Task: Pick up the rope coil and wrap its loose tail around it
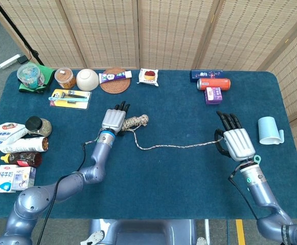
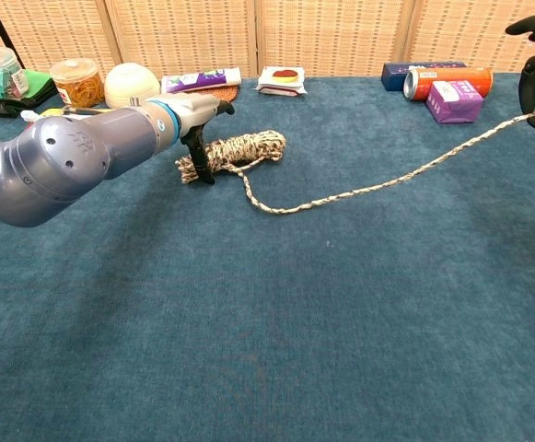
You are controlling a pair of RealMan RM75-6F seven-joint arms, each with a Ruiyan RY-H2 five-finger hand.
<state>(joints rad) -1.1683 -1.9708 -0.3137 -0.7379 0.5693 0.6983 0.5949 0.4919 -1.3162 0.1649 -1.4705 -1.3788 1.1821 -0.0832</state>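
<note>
My left hand [image 1: 114, 120] gripped rope coil [image 1: 133, 122] at its left end, coil lying on blue counter [image 1: 179, 189]. Loose tail [image 2: 387, 182] ran right across counter, rising to my right hand [image 1: 236, 143], pinched there, other fingers [image 1: 229, 121] extended.

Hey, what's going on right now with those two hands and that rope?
Left hand gripping the rope coil on the table. Right hand holding the loose tail, stretched out between them. Nothing blocking; wrapping not started.
</note>
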